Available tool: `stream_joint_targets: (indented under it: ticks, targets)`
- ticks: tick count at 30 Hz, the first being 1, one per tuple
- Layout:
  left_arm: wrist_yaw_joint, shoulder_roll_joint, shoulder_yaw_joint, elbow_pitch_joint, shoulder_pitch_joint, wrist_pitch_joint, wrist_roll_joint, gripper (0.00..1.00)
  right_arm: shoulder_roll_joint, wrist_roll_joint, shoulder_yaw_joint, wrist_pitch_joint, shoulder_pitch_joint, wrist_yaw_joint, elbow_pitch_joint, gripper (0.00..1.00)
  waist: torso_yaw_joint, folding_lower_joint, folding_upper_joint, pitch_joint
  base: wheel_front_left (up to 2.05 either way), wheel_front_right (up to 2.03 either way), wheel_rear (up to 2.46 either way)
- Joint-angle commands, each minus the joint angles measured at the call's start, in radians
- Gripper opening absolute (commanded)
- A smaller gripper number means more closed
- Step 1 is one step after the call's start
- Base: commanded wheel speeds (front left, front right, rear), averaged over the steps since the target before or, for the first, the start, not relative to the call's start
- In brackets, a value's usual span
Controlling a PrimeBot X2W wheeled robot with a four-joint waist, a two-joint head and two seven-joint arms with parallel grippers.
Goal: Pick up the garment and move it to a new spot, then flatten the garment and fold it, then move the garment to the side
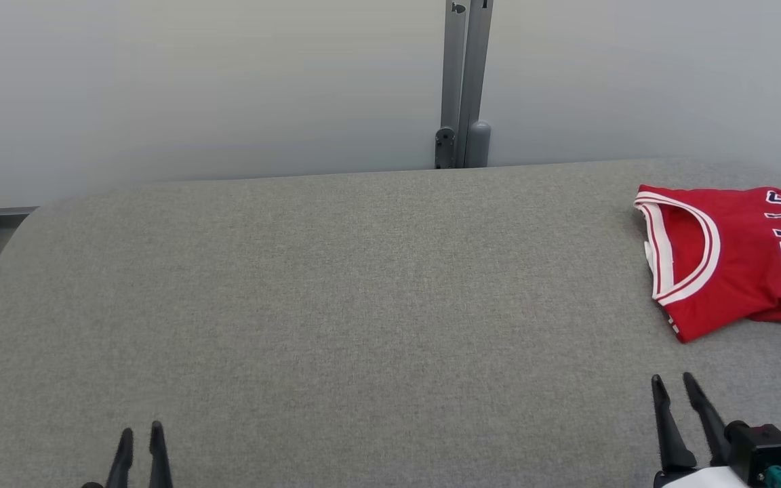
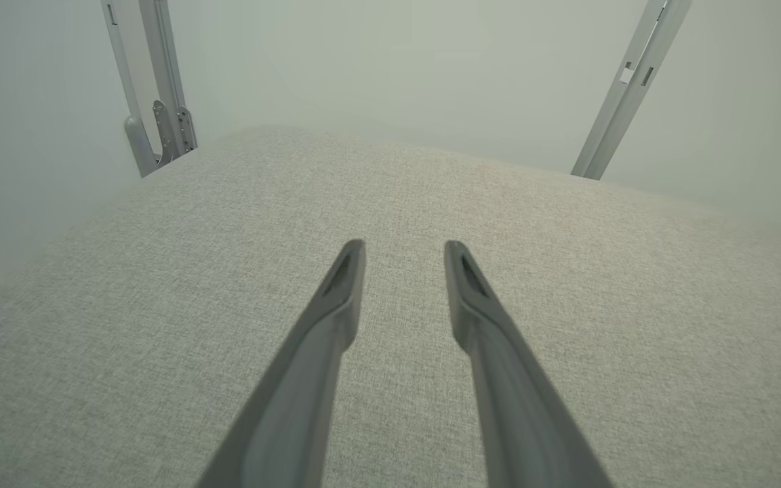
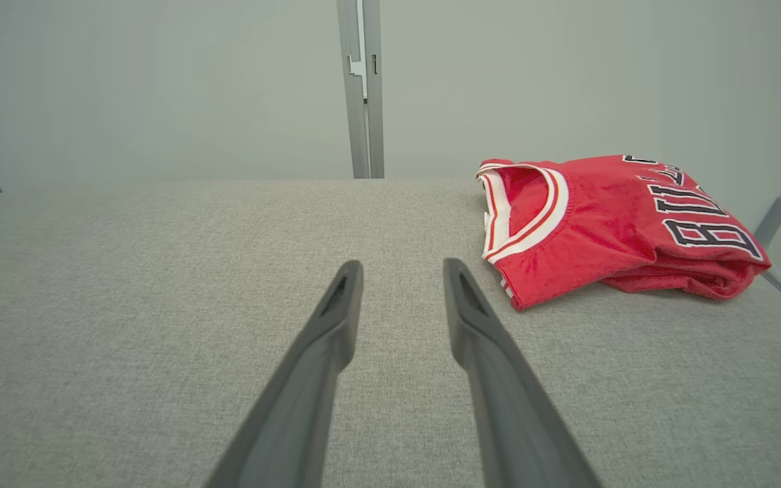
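The garment (image 1: 736, 261) is a bright red shirt with a white-and-red striped collar and dark lettering. It lies folded in a compact bundle at the far right of the grey table (image 1: 336, 305). In the right wrist view the garment (image 3: 607, 224) sits ahead and to the right of my fingers. My right gripper (image 1: 672, 384) hovers near the table's front right, below the garment and apart from it, open with nothing between its fingers. My left gripper (image 1: 141, 434) is at the front left, open and empty; the left wrist view shows its fingers (image 2: 336, 298) over bare cloth.
A grey upright post (image 1: 464, 88) stands behind the table's far edge against a pale wall. Other slanted metal struts (image 2: 628, 88) flank the table. The table's rounded left corner (image 1: 31, 217) drops off to a metal frame.
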Motion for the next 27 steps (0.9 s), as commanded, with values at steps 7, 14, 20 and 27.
stream_joint_targets:
  ticks: [7, 14, 20, 27]
  targets:
    - [-0.004, -0.003, 0.008, 0.03, -0.025, 0.032, -0.084, 0.0, 0.006, 0.096, -0.008, 0.034, -0.023, 0.0, 0.034, 0.0, -0.002, 0.0001, 0.0, 0.003, 0.0, 0.0, 0.0]
    - [-0.009, -0.002, 0.008, 0.027, -0.05, 0.062, -0.208, 0.0, 0.005, 0.238, -0.008, 0.065, -0.045, 0.0, 0.037, 0.0, -0.004, 0.0001, 0.0, 0.007, 0.0, 0.0, 0.0]
    - [-0.013, -0.001, 0.009, 0.026, -0.07, 0.087, -0.307, 0.0, 0.004, 0.352, -0.009, 0.09, -0.064, 0.0, 0.04, 0.0, -0.006, 0.0001, 0.0, 0.01, 0.0, 0.0, 0.0]
    - [-0.018, 0.0, 0.012, 0.026, -0.093, 0.115, -0.413, 0.0, 0.003, 0.473, -0.011, 0.118, -0.086, 0.0, 0.046, 0.0, -0.009, 0.0001, 0.0, 0.014, 0.0, 0.0, 0.0]
